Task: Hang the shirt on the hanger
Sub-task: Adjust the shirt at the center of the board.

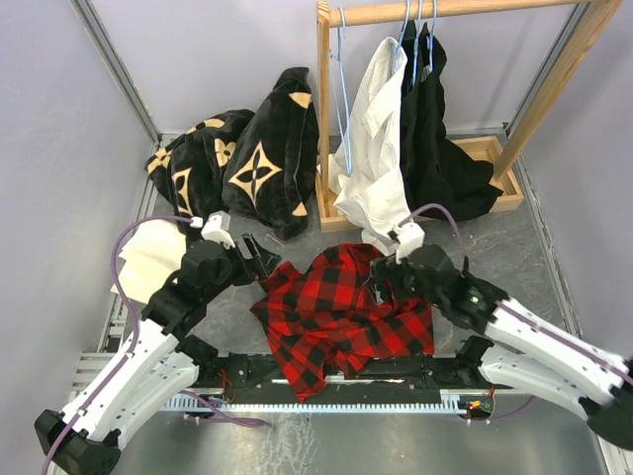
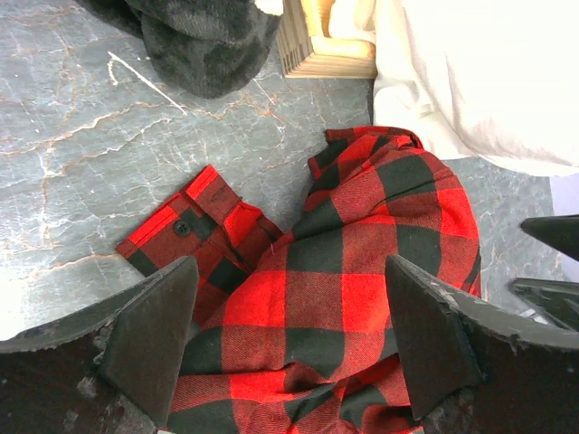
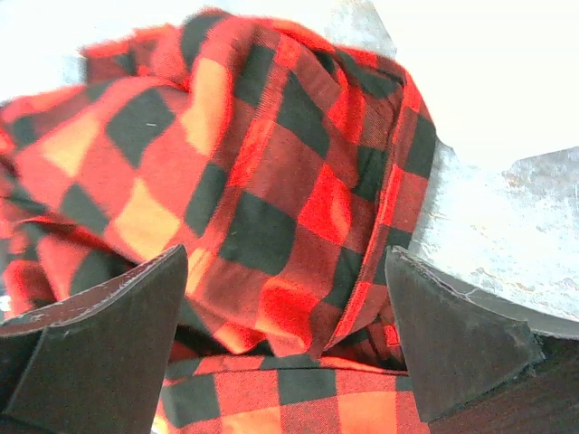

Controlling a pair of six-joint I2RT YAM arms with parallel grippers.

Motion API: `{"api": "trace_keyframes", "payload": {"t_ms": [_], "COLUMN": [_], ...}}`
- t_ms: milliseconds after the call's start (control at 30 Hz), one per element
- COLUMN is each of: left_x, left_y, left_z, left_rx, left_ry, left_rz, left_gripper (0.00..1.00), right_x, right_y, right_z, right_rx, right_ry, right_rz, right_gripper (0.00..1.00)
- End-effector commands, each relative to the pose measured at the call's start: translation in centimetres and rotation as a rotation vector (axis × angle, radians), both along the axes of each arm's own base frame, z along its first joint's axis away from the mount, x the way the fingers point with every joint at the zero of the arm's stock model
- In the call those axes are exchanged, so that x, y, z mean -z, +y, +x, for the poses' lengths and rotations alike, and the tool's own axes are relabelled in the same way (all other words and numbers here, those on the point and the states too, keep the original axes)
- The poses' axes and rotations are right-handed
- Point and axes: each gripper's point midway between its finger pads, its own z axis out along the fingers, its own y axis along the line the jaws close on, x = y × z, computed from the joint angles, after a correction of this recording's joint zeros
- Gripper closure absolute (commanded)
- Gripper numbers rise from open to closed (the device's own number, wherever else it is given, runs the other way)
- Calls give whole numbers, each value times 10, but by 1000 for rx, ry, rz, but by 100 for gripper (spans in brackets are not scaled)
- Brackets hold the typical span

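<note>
Shirt crumpled near the table's front edge.
Over it, left gripper and right gripper, fingers spread wide.

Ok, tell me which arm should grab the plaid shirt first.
Probably the left. The left gripper is open with the plaid shirt ahead of its fingers; the right gripper is open but still moving quickly.

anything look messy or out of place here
The red-and-black plaid shirt lies crumpled in a heap on the table, one cuffed sleeve flung out sideways. The white shirt hangs lopsided on the rail, hem sagging to the table. The light-blue hanger beside it looks bare.
</note>
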Motion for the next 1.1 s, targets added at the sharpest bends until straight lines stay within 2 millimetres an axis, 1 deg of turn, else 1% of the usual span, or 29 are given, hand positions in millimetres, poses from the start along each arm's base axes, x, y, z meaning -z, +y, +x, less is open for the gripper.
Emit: {"api": "trace_keyframes", "payload": {"t_ms": [0,67,133,233,267,300,333,467,533,600,700,733,767,900,967,1067], "left_x": [-12,-23,-32,-38,-38,-38,-34,-23,-22,-26,-27,-27,-22,-27,-22,-1], "left_y": [-15,-24,-34,-45,-52,-64,-82,-112,-121,-129,-143,-149,-157,-188,-194,-195], "left_z": [5,5,3,1,-1,-5,-10,-15,-11,-7,-4,-4,-5,-10,-8,-2], "left_rx": [81,131,180,203,216,236,260,273,238,194,149,141,144,148,130,90], "left_ry": [-53,-69,-81,-109,-116,-121,-120,-108,-108,-126,-144,-146,-140,-176,-173,-123], "left_rz": [-23,-43,-48,-28,-24,-25,-18,49,85,92,100,110,134,181,234,351], "left_gripper": [11,4,2,1,1,0,0,1,1,1,1,1,1,1,1,1], "right_x": [-38,-30,-18,1,7,15,17,17,18,21,28,30,31,34,36,38], "right_y": [-7,-30,-48,-60,-61,-64,-61,-63,-66,-69,-74,-75,-76,-81,-82,-83], "right_z": [-5,0,5,10,11,14,16,22,22,20,17,16,15,11,10,8], "right_rx": [9,121,220,313,332,361,372,393,402,404,408,409,412,422,421,417], "right_ry": [-114,-98,-64,8,37,71,94,117,124,130,148,151,152,153,156,161], "right_rz": [151,94,35,1,-1,1,31,76,84,89,84,84,85,88,87,85], "right_gripper": [3,5,8,9,9,9,9,9,10,10,10,10,10,10,10,10]}}
